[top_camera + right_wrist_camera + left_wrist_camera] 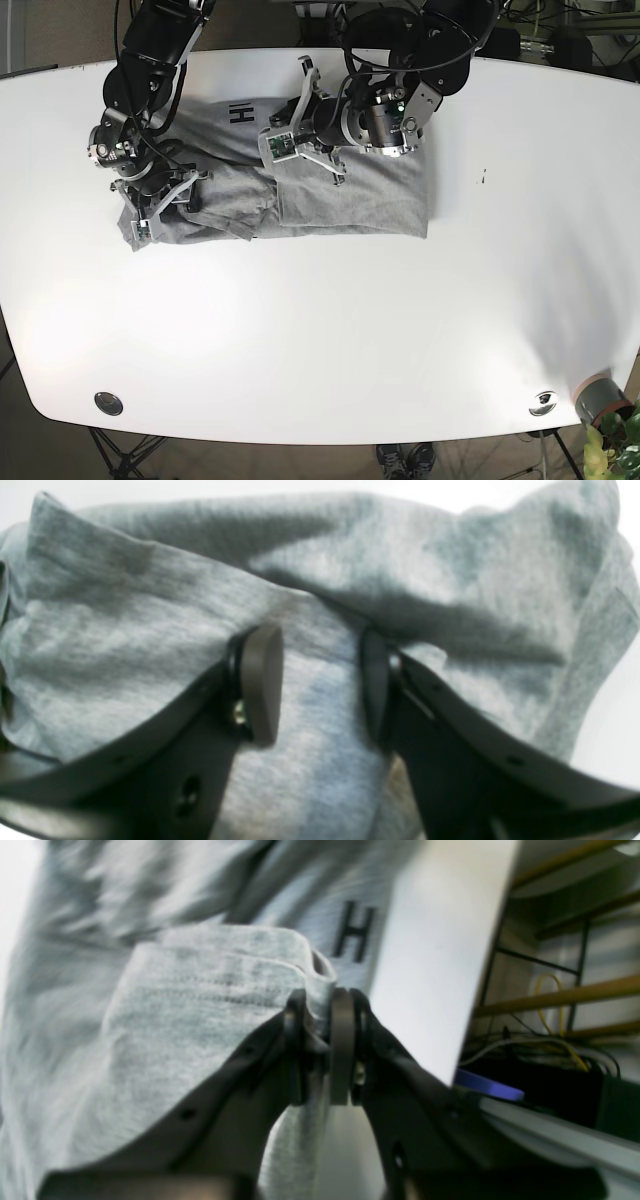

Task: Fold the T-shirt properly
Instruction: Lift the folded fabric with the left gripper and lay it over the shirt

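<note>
The grey T-shirt (350,195) lies partly folded at the back of the white table (320,330), with a black "H" (240,113) showing near its far left. My left gripper (320,1010) is shut on a hemmed fold of the T-shirt (200,990), close to the "H" (354,932); in the base view it (278,160) is over the shirt's middle. My right gripper (320,680) is partly shut, most likely with a bunch of cloth between its fingers (260,680), on the rumpled cloth of the T-shirt (325,570). In the base view it (160,205) is at the shirt's bunched left end.
A wooden and metal shelf frame with cables (560,1000) stands beyond the table edge. A potted plant (605,405) sits at the front right corner, and two round metal fittings (108,403) (543,402) are near the front edge.
</note>
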{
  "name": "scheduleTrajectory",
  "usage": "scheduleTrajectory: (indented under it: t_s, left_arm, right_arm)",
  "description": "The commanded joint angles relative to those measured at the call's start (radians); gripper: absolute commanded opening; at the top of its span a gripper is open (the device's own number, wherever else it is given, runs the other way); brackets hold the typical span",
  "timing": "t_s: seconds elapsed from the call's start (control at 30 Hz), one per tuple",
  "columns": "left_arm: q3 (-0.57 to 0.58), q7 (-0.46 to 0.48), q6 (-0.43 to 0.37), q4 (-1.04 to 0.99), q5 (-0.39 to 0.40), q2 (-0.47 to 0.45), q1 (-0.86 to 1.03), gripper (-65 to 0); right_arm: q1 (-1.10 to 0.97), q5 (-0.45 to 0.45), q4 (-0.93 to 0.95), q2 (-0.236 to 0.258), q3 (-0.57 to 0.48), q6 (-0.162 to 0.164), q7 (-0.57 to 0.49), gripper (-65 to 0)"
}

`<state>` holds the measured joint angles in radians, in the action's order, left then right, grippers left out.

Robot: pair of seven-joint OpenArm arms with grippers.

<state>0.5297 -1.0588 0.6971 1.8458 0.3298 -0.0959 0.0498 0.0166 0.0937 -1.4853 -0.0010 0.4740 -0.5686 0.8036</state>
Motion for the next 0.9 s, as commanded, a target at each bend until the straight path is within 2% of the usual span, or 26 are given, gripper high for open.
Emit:
scheduleTrajectory:
  t_s: [0.0,0.13,0.2,0.37,0.47,0.63,0.77,0.87]
  left_arm:
    - [0.023,0.018,0.001,0.021,0.015,0.003,-0.012,-60.0]
    - [0.036,0.018,0.001,0.021,0.015,-0.018,-0.014,-59.2]
    - [0.039,0.018,0.001,0.021,0.015,-0.026,-0.014,-54.6]
    - [0.036,0.018,0.001,0.025,0.019,-0.060,-0.015,-36.4]
    - [0.034,0.018,0.001,0.053,0.021,-0.078,-0.015,-29.9]
    - [0.037,0.016,0.001,0.099,0.022,-0.083,-0.012,-29.0]
    - [0.023,0.016,0.001,0.108,0.022,-0.083,-0.014,-29.2]
    - [-0.056,0.016,0.001,0.110,0.033,-0.081,-0.008,-31.4]
  right_arm:
    - [-0.002,-0.013,-0.002,-0.001,-0.002,-0.003,0.038,-40.4]
    - [-0.002,-0.013,-0.001,-0.001,-0.002,-0.003,0.038,-40.4]
    - [0.000,-0.013,0.001,-0.001,-0.002,-0.003,0.038,-40.4]
    - [0.000,-0.013,0.001,-0.001,-0.002,-0.003,0.038,-40.4]
    - [0.001,-0.013,0.001,-0.001,-0.002,-0.003,0.038,-40.4]
    - [0.003,-0.004,-0.011,-0.012,-0.001,-0.003,0.038,-40.4]
    - [0.000,0.062,-0.079,-0.021,0.002,0.003,0.046,-40.0]
    - [-0.002,0.105,-0.145,-0.020,0.002,0.006,0.066,-39.6]
